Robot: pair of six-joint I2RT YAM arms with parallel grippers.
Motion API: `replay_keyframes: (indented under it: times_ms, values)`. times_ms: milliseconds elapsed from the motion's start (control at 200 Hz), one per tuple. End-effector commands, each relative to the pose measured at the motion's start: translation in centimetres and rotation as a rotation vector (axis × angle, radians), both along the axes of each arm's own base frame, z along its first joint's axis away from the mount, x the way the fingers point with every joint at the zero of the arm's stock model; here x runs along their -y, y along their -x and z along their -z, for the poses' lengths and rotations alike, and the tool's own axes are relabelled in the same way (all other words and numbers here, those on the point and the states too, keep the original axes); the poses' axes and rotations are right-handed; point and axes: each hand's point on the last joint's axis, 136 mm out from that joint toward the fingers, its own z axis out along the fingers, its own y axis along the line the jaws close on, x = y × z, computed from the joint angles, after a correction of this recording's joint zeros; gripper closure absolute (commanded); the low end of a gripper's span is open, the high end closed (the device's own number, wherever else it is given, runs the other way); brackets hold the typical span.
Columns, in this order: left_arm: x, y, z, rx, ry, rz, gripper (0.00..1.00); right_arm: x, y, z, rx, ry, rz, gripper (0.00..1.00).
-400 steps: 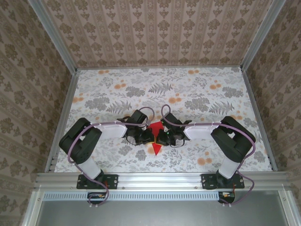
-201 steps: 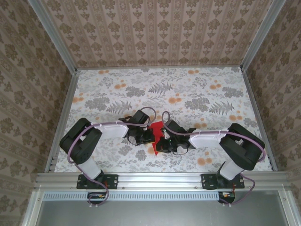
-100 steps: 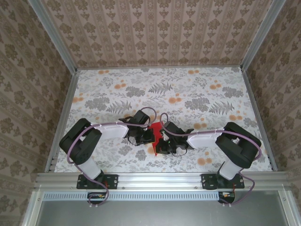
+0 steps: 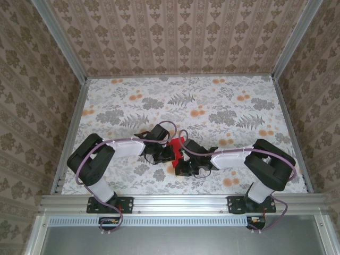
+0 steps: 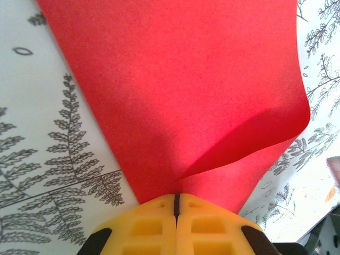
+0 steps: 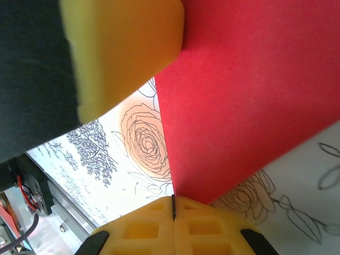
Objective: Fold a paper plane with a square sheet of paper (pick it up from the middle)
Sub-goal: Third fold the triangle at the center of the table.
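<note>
No text, label or number is readable on the red paper or table

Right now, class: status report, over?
Left fingers shut on thin bright red creased paper sheet. Right fingers shut but empty, against it. Fingers crowd close together.

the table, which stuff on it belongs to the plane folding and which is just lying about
Job:
square sheet of paper, red, part folded
left jaws, shut on it
right jaws, shut but empty, against it

Just there:
floral table cover
patterned walls

Bright even light, soft shadows, blurry close-ups
</note>
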Motion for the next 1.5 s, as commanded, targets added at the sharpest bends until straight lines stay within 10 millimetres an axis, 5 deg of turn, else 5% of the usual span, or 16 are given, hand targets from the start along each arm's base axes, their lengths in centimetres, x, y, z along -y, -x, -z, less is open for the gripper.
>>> replay_keyframes:
  times_ms: [0, 280, 515, 875, 1130, 1490]
  values:
    - [-5.1, 1.3, 4.2, -0.045, -0.251, -0.058, 1.00, 1.2, -2.5, -2.0, 0.079, 0.002, 0.070, 0.93]
    - [-5.0, 1.2, 4.0, -0.042, -0.250, -0.049, 1.00, 1.8, -5.7, -1.9, 0.084, 0.002, 0.131, 0.94]
    - [-4.9, 1.1, 4.0, -0.042, -0.248, -0.047, 1.00, 2.0, -5.6, 0.0, 0.039, 0.038, 0.138, 0.94]
    - [-5.0, 1.1, 4.1, -0.042, -0.257, -0.043, 1.00, 5.9, -5.1, 2.0, -0.015, 0.195, 0.265, 0.95]
    - [-5.0, 1.0, 4.1, -0.041, -0.260, -0.037, 1.00, 3.5, -7.2, -2.6, 0.092, 0.056, 0.250, 0.95]
    - [-4.9, 1.0, 4.1, -0.041, -0.259, -0.024, 1.00, 4.1, -8.1, 0.6, 0.036, 0.132, 0.284, 0.95]
